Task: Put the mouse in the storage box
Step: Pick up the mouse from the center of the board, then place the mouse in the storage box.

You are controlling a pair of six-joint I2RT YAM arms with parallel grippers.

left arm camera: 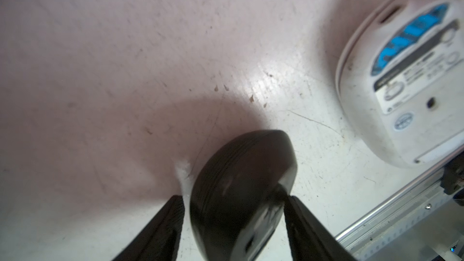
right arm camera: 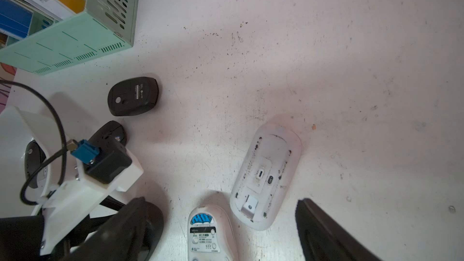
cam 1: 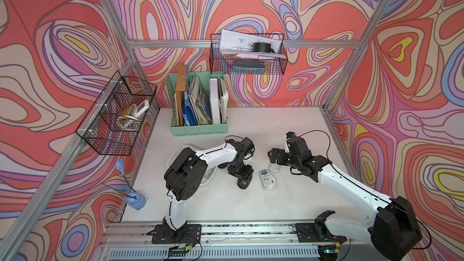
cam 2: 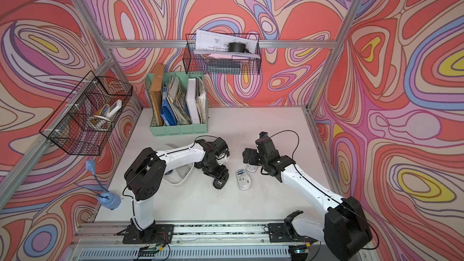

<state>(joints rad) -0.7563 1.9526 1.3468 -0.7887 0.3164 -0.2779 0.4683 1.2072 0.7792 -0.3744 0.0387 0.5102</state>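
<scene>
The mouse at hand is a black one, tipped up on its edge on the table just outside the storage box, on the side of the box toward the right arm. The left gripper is down around it. One of its fingers touches the mouse's flank, while a sliver of table shows between the mouse and the opposite finger — the jaws bracket it but are not clamped shut. The box, a low white bin, sits largely under the left arm, and a second black mouse lies inside it. Farther from the box, a white mouse with a blue label lies belly-up, and beyond that a flat white mouse lies belly-up too. The right gripper hangs over the flat one — spread wide, holding nothing. Behind the box, toward the back wall, stands the mint-green file organiser.
</scene>
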